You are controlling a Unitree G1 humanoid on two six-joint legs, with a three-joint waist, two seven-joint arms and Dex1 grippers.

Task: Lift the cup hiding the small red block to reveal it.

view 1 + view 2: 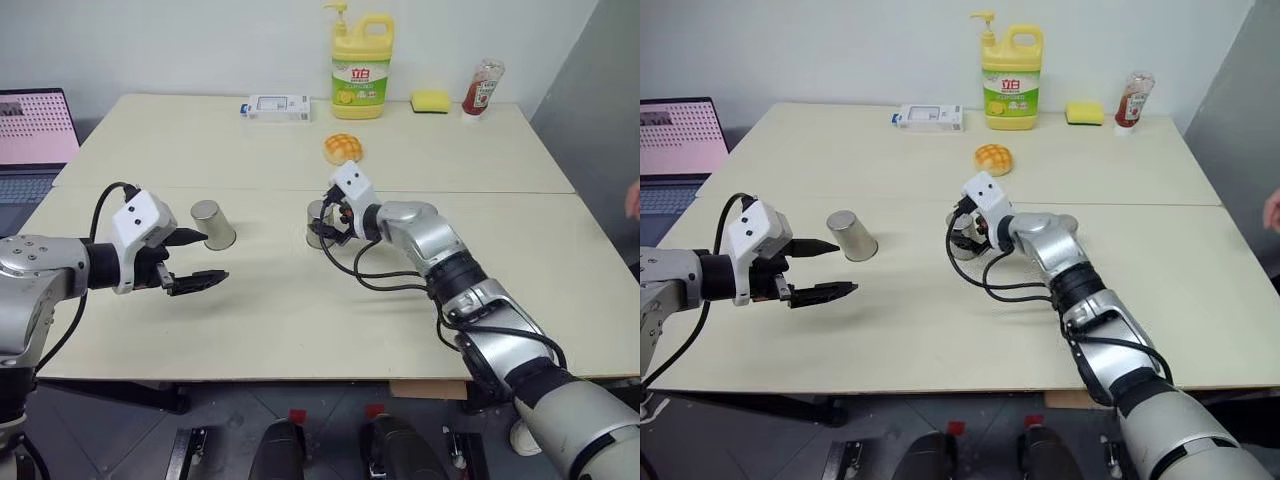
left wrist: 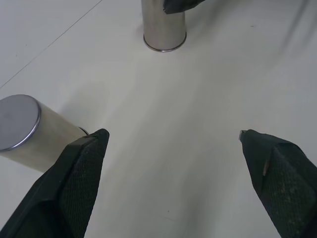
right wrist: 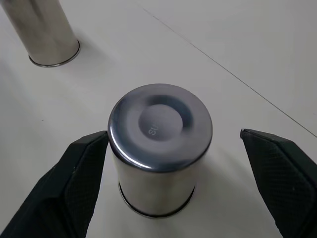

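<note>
Standing mouth down on the pale beige surface (image 1: 250, 320): three small shiny steel tumblers, alike in shape and finish. Sitting a little nearer the robot than the round yellow-orange bun (image 1: 343, 148), and slightly to its left: one steel cup (image 3: 159, 124). Standing farther to the left of the bun, at about the same nearness: the second steel cup (image 1: 213, 224).

Straddling the cup nearer the bun: the right hand (image 3: 173, 134), gaping wide, gripping nothing. Lying just beside the cup's wall: one black finger (image 3: 84, 173), contact not being clear. Staying well apart from the wall on the other side: the other finger (image 3: 282, 173).

Hovering above the surface, far left of the bun and just on the robot's side of the second cup: the left hand (image 1: 212, 256), also spread wide and holding nothing, pointing toward the bun's side.

Not being possible to tell which of the three cups is covering the small red block.

Lining the far edge of the surface, beyond the bun:
- one flat white box (image 1: 277, 107), to the bun's left
- one yellow plastic detergent bottle with a pump (image 1: 362, 70), almost straight behind the bun
- one yellow sponge (image 1: 431, 101), to the bun's right
- one red sauce bottle (image 1: 483, 87), farther right

Sitting off the surface, far left of the bun: one open laptop (image 1: 35, 140). Showing at the picture's edge, far right of the bun: one person's hand (image 1: 632, 200).
</note>
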